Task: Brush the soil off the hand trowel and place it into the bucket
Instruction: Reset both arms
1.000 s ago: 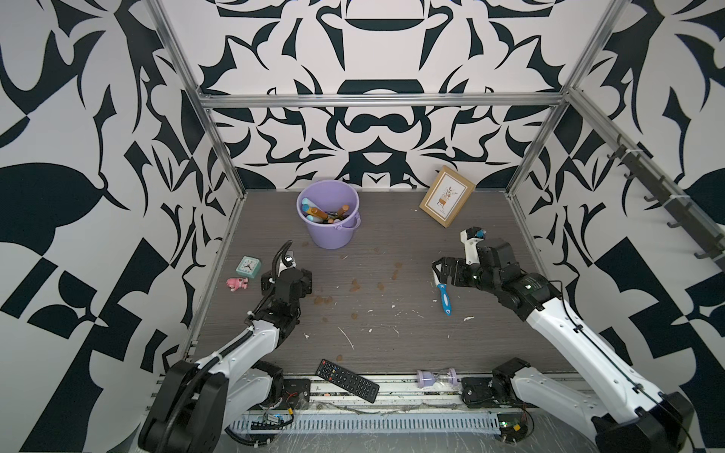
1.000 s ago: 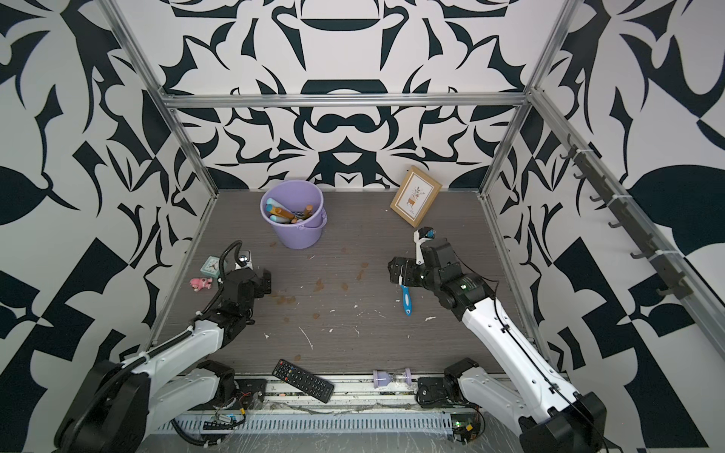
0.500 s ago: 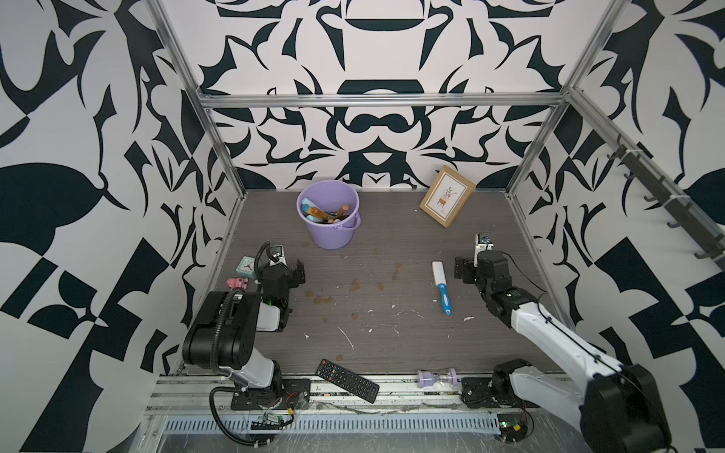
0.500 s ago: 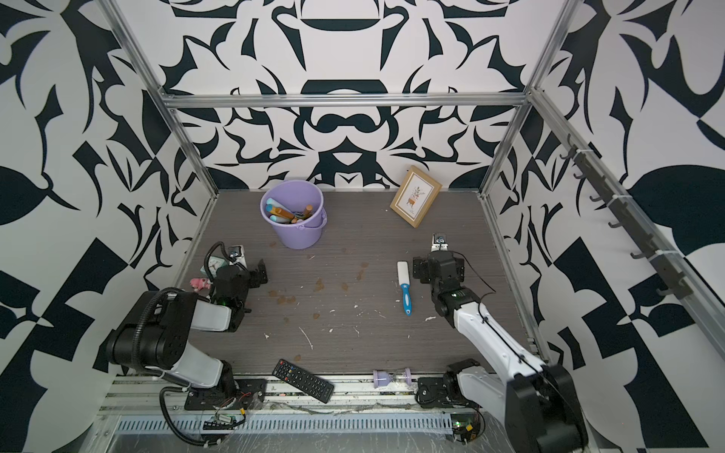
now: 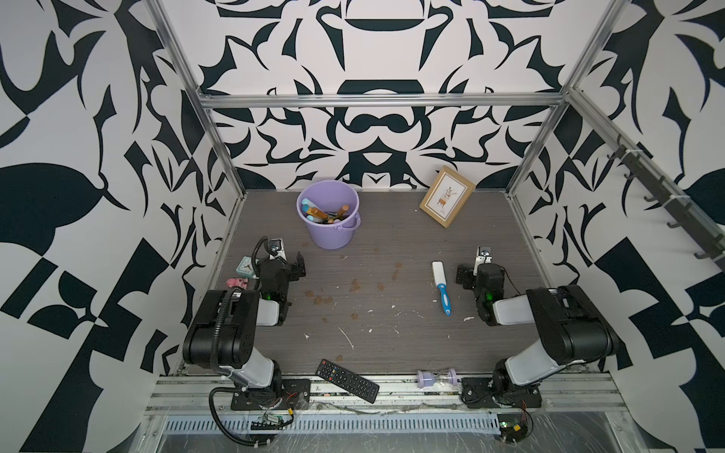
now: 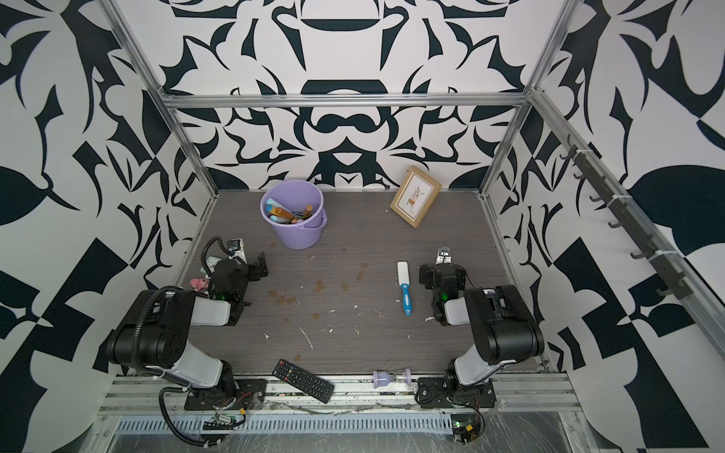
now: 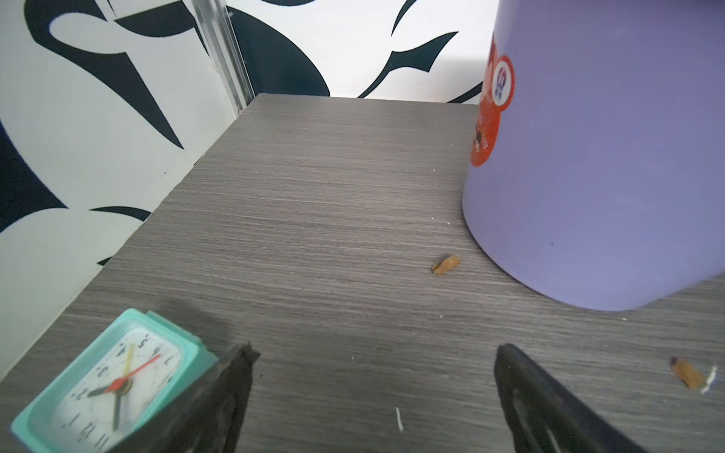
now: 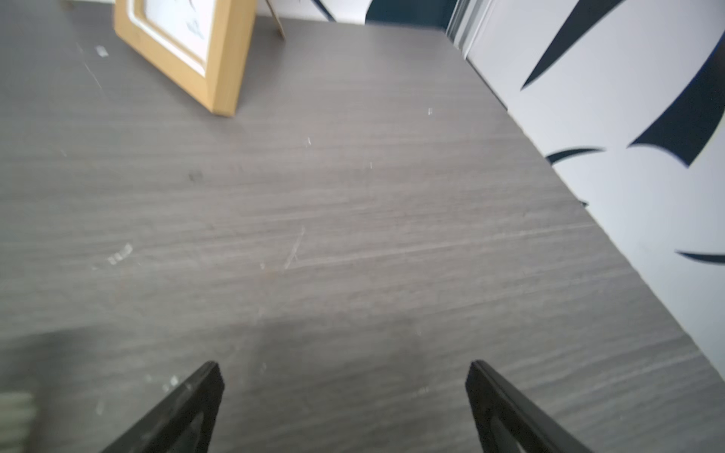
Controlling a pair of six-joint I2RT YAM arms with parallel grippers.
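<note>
Left tool (image 7: pixel 376 351) gapes empty, with the bucket (image 7: pixel 588 157) near its fingertips.

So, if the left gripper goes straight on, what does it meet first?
Probably nothing before the back wall: the left gripper points over bare table, passing beside the bucket; depth is unclear.

The lilac plastic bucket (image 5: pixel 333 235) (image 6: pixel 298 237) is seen upright, wider at the rim, with its bail handle (image 5: pixel 355 226) folded down against the rim. A red round sticker (image 7: pixel 492 113) is carried on its wall (image 7: pixel 588 176). Wooden and pale-blue tool handles (image 5: pixel 322 213) are seen inside it; the hand trowel cannot be told apart among them. The soil (image 5: pixel 322 300) (image 6: pixel 286 300) is scattered as small brown crumbs on the near side of the bucket, one crumb (image 7: pixel 445 264) just beside its base, the rest well apart from it.
</note>
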